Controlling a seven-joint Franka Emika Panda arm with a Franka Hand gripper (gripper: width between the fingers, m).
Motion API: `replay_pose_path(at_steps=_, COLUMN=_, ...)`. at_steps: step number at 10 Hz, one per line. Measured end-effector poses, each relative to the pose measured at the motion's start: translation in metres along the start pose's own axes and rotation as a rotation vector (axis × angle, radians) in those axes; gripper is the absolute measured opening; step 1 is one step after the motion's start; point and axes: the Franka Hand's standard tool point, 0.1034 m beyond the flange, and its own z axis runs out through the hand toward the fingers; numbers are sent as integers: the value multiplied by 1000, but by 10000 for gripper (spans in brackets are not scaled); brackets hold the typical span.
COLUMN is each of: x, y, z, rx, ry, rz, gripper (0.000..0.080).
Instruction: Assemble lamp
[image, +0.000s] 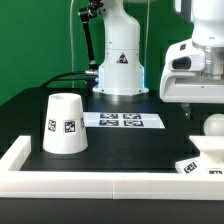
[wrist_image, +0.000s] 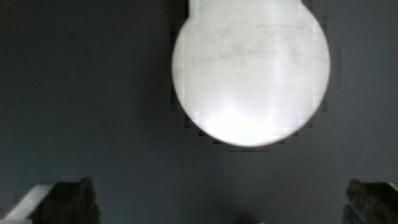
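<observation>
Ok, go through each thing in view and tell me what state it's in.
Shade: standing on its wide end on the table, on its own, not mounted.
Bulb: not gripped; whether it is seated in the base cannot be told.
Base: resting flat, no shade on it.
Claw: open, empty, fingers wide apart.

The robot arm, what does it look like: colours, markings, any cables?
In the exterior view the arm ends in rounded, glossy white casings with dark seams and a dark underside. The gripper has dark, blocky fingertips, seen in the wrist view. Behind it, the white pedestal bears a black triangle mark, and black cables run beside it.
</observation>
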Motion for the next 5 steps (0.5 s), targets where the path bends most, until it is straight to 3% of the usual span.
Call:
replay_pose_path(at_steps=3, x=-3, y=6, z=3, rx=-21, ry=-196, rz=22, gripper=698)
replay_pose_path(at_steps=5, x=-10, y=-4, z=4, rx=-44, ry=-313, rz=42, gripper=698)
